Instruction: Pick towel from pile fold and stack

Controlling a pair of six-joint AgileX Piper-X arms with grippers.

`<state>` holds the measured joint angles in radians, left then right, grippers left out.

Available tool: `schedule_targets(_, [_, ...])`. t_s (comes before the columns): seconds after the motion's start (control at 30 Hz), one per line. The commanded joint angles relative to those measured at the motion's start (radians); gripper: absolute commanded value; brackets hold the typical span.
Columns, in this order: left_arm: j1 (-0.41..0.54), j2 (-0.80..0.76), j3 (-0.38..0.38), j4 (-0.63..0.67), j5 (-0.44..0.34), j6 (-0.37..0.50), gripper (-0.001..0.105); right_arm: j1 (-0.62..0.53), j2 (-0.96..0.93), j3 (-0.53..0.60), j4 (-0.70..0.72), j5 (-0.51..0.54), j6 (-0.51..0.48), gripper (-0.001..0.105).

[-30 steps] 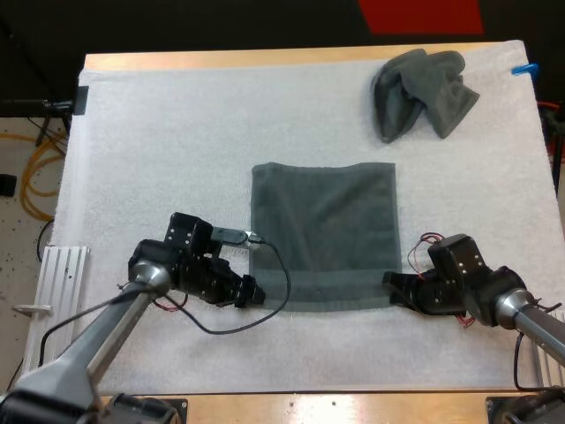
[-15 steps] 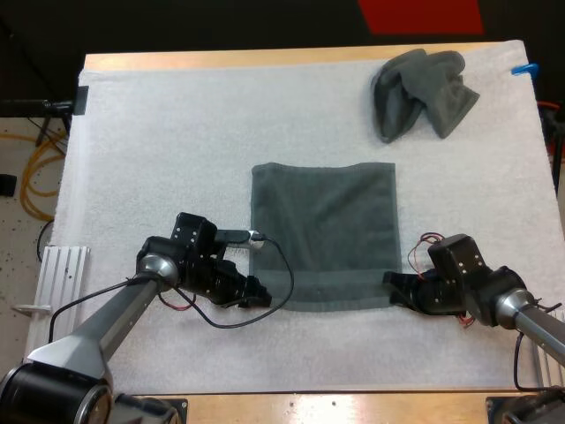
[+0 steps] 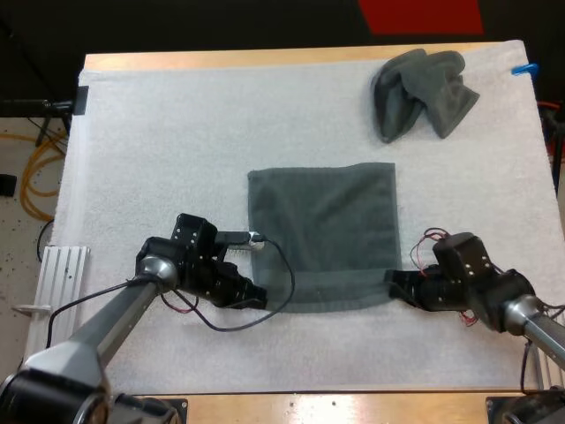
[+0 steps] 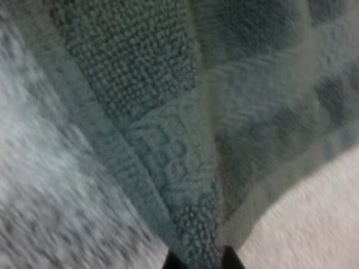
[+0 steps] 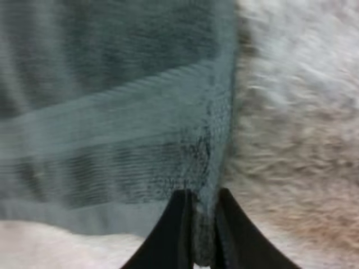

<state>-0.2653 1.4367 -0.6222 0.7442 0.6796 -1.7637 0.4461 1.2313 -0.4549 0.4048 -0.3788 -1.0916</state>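
As the spread towel (image 3: 322, 234) lies between them, left gripper (image 3: 257, 298) and right gripper (image 3: 395, 284) pinch its near corners.

The white mat (image 3: 159, 159) spreads over nearly the whole counter (image 3: 265, 58), pale and fluffy, with bare wood showing as a strip along the far side and another along the near edge. Off the counter's left side, a white ribbed rail (image 3: 64, 269) lies just beside the mat's near corner. Farther back, yellow cables (image 3: 40, 168) loop loosely on the speckled floor (image 3: 18, 256). At the mat's far left corner sits a small black block (image 3: 81, 99), and a dark rod (image 3: 35, 106) reaches leftward from it.
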Motion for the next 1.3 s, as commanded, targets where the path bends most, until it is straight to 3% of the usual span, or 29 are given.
schedule_targets(0.0, [-0.023,-0.044,-0.003,0.05,0.015,0.016,0.0,-0.001,-0.042,0.001,0.02,-0.021,-0.012,0.0])
schedule_targets(0.3, [-0.124,-0.239,-0.003,0.23,-0.025,-0.011,0.0,0.055,-0.219,0.0,0.195,-0.096,-0.01,0.0])
schedule_targets(0.5, [-0.12,-0.286,-0.003,0.206,-0.023,-0.021,0.0,0.116,-0.267,-0.025,0.242,-0.064,0.034,0.0])
schedule_targets(0.7, [-0.086,-0.236,-0.003,0.027,0.024,-0.095,0.0,0.108,-0.221,-0.042,0.085,0.061,0.115,0.0])
schedule_targets(0.8, [-0.031,-0.186,-0.003,-0.106,0.056,-0.165,0.0,0.08,-0.172,-0.042,0.028,0.038,0.132,0.0])
schedule_targets(1.0, [0.095,-0.063,-0.003,-0.367,0.174,-0.282,0.0,-0.109,0.023,-0.068,-0.143,-0.124,0.127,0.0])
schedule_targets(1.27, [0.147,0.088,-0.003,-0.605,0.236,-0.377,0.0,-0.217,0.217,-0.188,-0.243,-0.217,0.127,0.0])
